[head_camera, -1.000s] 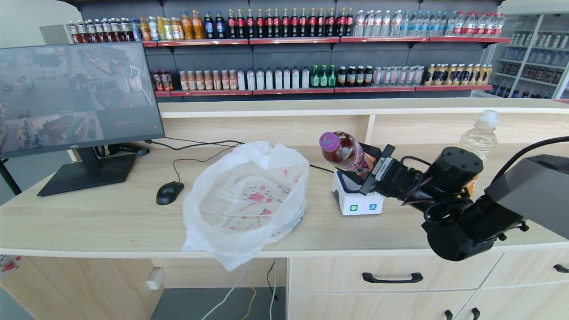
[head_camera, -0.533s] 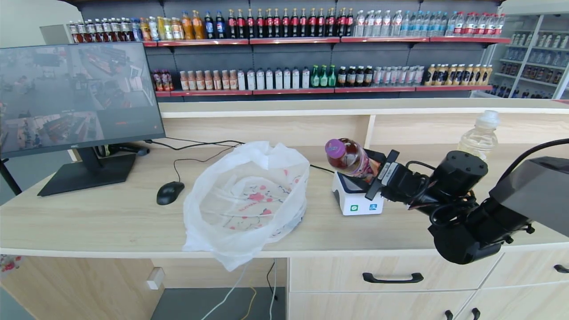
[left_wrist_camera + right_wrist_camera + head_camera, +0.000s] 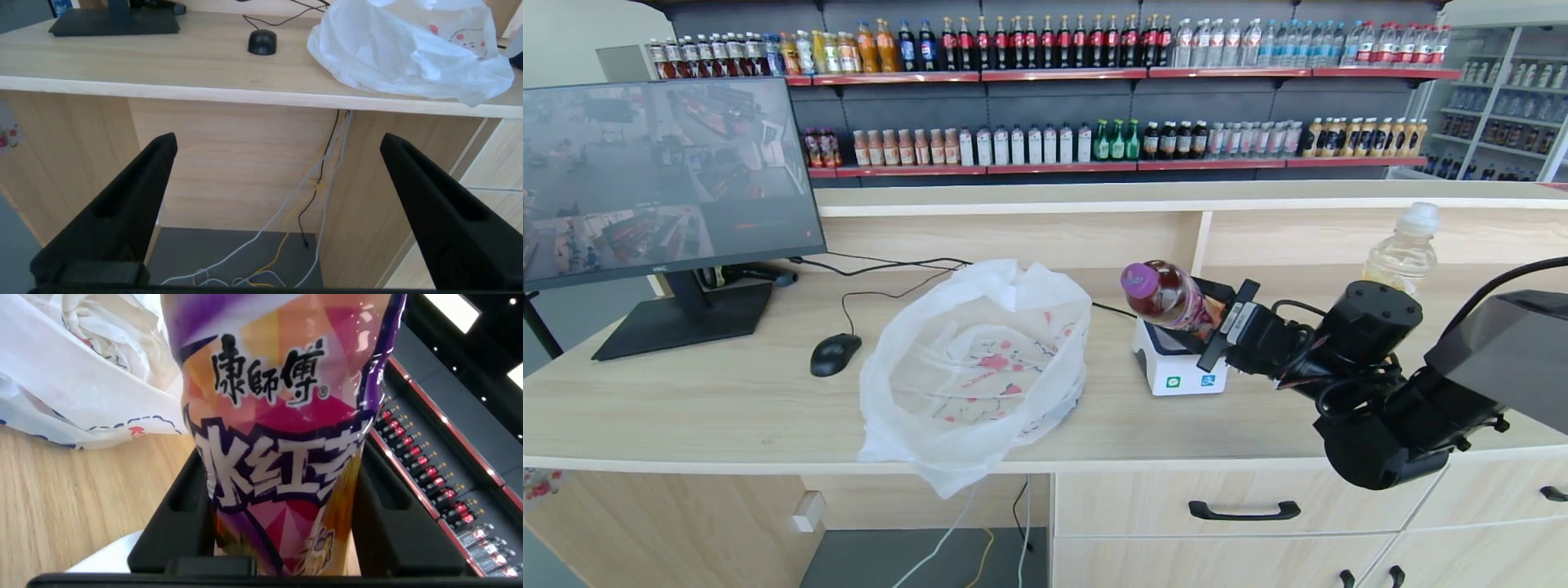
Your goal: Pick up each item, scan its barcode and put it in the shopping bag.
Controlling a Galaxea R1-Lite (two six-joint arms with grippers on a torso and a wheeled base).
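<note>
A dark tea bottle with a purple cap lies tilted in my right gripper, which is shut on its labelled body. The bottle hovers just over the white barcode scanner, cap pointing toward the bag. The white plastic shopping bag stands open on the counter, left of the scanner. My left gripper is open and holds nothing, below counter height in front of the cabinet, with the bag above it.
A clear bottle of pale yellow drink with a white cap stands on the counter at the back right. A mouse and a monitor sit to the left. Cables hang under the counter.
My right gripper has lowered the tea bottle and shifted it slightly right, closer over the scanner. The bag and other things have stayed put.
</note>
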